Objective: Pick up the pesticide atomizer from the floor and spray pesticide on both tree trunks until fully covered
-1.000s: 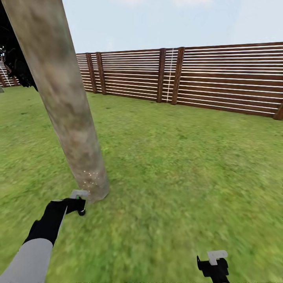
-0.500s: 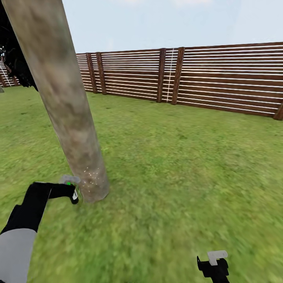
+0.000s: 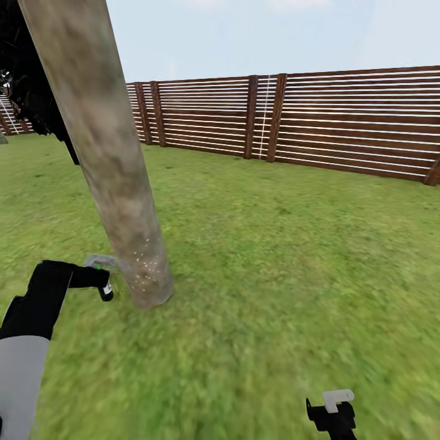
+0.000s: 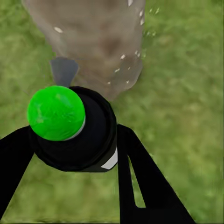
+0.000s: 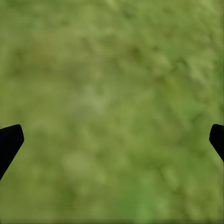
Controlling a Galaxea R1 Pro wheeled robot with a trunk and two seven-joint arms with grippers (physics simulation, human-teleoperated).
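Observation:
A thick grey-beige tree trunk [image 3: 116,177] leans up out of the grass [image 3: 275,275] at the left of the head view. White pesticide specks [image 3: 143,264] dot its base, and they also show on the bark [image 4: 122,57] in the left wrist view. My left gripper [image 3: 101,282] is just left of the trunk's foot, shut on the pesticide atomizer [image 3: 106,292]. The atomizer [image 4: 77,140] is a dark bottle with a white label, and its top shows bright green here. My right gripper [image 3: 333,410] hangs open low over bare grass, its fingers [image 5: 10,140] spread wide.
A reddish-brown slatted fence [image 3: 318,122] closes off the lawn behind and to the right. Dark foliage of another tree [image 3: 30,91] hangs at the far left behind the trunk. Open grass stretches right of the trunk.
My left arm has carried the atomizer leftward and farther out along the trunk's foot. More white specks now dot the trunk's base. The view has shifted slightly; the right gripper has not moved.

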